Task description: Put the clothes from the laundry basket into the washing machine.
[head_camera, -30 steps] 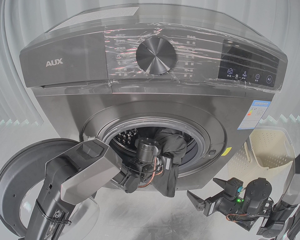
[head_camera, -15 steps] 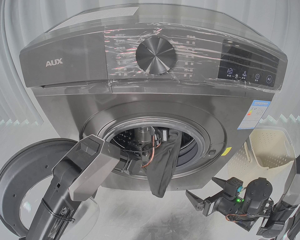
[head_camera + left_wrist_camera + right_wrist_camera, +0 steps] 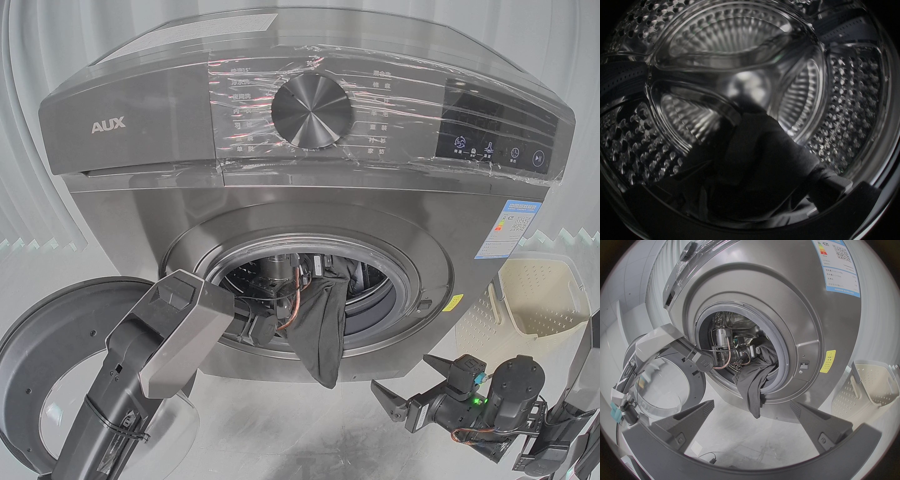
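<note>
Washing machine [image 3: 312, 206]: its round door [image 3: 37, 350] is swung fully open toward 8 o'clock of the opening, so the mouth is free for loading.
Left arm [image 3: 169, 331]: it goes into the mouth from 8 o'clock, and the left gripper [image 3: 320, 267] is inside the drum [image 3: 850, 103], near 12 o'clock of the opening. I judge it is this deep so that the cloth lands behind the lip and not on it.
Left gripper, grip: the dark cloth covers its end and the drum is dim; I cannot tell if it holds the cloth or has let it go.
Dark garment [image 3: 322, 325]: this is the task's thing. The upper part is bunched inside the drum at the left gripper; the rest lies over the lower lip [image 3: 375, 340] at about 6 o'clock and hangs outside, in front of the machine.
Garment, long axis: it runs from 12 to 6 o'clock, almost vertical. The free end points down to the floor, the gathered end points into the drum.
Judgement: the garment is only half in, and the hanging part would be in the way of the door.
Right gripper [image 3: 403, 374]: it waits low at 5 o'clock of the opening, jaws wide apart and holding nothing, away from the mouth.
Laundry basket [image 3: 544, 300]: cream, perforated, it leans beside the machine at 4 o'clock, near the right gripper.
</note>
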{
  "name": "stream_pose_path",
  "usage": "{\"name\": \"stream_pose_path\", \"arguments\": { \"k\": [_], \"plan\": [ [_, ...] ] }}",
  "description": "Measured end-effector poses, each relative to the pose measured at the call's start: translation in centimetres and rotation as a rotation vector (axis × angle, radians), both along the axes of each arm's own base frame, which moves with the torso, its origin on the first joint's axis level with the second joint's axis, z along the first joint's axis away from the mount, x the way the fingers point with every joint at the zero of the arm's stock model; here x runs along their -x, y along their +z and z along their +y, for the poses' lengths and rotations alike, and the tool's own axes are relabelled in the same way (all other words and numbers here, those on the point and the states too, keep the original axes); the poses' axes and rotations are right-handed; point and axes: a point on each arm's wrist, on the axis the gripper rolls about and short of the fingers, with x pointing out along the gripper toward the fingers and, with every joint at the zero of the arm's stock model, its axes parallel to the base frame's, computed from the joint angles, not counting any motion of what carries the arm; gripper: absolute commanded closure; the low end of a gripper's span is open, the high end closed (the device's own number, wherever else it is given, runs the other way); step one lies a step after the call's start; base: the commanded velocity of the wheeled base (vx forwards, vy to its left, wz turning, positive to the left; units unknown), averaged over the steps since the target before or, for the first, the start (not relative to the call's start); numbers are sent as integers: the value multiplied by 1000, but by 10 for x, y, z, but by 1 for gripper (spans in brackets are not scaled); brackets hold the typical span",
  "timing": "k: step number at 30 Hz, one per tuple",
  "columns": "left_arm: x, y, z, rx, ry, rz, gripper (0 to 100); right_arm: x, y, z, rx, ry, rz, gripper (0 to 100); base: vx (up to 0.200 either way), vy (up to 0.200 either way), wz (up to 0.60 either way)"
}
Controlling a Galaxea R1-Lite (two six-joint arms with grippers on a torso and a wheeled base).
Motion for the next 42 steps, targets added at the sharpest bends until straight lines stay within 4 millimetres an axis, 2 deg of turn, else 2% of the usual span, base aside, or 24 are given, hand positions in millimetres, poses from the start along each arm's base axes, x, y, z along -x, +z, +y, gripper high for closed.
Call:
{"name": "stream_pose_path", "arguments": {
  "k": [4,10,14,21,22,32,39,42],
  "plan": [
    [14,-11,-3,-43,-36,69,0,0,0,0,0,-1,0,0,0,0,0],
    [49,-36,-6,-140,-145,215,0,-1,0,0,1,-2,0,0,0,0,0],
    [65,-43,-8,-188,-197,266,0,-2,0,-2,1,-7,-1,0,0,0,0],
    [67,-51,-7,-212,-216,275,0,-2,0,-2,0,-10,-2,0,0,0,0],
    [67,-52,-7,-215,-216,275,100,-2,0,-2,0,-10,-2,0,0,0,0],
    [63,-57,-7,-219,-211,273,100,-3,1,-2,0,-12,-6,0,0,0,0],
    [57,-51,-12,-193,-193,242,100,-6,4,0,-11,-15,-21,0,0,0,0],
    [49,-40,-15,-159,-169,188,100,-6,4,1,-12,-15,-23,0,0,0,0]
  ]
}}
